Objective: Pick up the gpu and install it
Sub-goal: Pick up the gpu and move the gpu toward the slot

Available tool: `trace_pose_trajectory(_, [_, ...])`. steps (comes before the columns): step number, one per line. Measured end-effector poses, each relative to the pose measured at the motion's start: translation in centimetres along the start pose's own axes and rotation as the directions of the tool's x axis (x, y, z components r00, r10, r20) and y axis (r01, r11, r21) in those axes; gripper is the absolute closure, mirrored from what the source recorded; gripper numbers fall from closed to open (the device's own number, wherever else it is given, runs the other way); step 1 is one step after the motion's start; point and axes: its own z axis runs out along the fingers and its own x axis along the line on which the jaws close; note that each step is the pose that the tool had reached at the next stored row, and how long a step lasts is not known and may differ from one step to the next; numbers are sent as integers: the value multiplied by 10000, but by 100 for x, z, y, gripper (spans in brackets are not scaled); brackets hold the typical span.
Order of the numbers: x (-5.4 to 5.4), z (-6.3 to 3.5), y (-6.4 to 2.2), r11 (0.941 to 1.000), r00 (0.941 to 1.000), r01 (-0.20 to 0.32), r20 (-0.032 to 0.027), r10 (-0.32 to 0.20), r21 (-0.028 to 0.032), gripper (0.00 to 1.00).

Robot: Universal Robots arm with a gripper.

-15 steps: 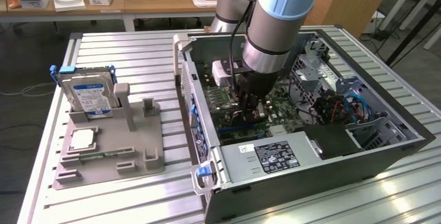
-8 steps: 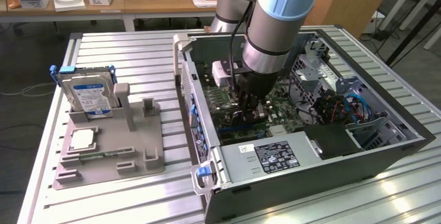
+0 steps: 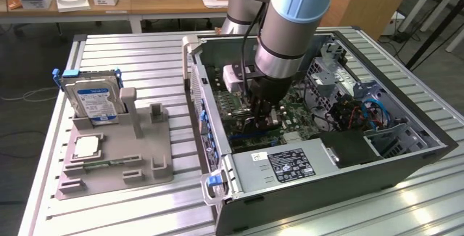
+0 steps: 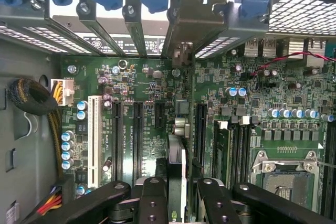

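A robotics lab — robot arm, slatted metal bench, wooden desks.

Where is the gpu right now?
In the wrist view the gripper holds the gpu edge-on over black slots of the green motherboard, inside the computer case.

- The exterior view sits high and off the arm. It looks down at an angle over the slatted silver metal table and into the open dark-grey computer case.
- The wrist view sits close behind the black gripper, squarely facing the green motherboard.
- Both views share that motherboard.
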Motion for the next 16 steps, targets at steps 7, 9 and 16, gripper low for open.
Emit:
trace_pose_trajectory(7, [1,19,0,10000,10000,0,-1,0,-1,73])
trace_pose_trajectory(9, [2,20,0,10000,10000,0,2,0,-1,73])
trace_pose_trajectory(16, [2,31,0,10000,10000,-2,14,2,0,73])
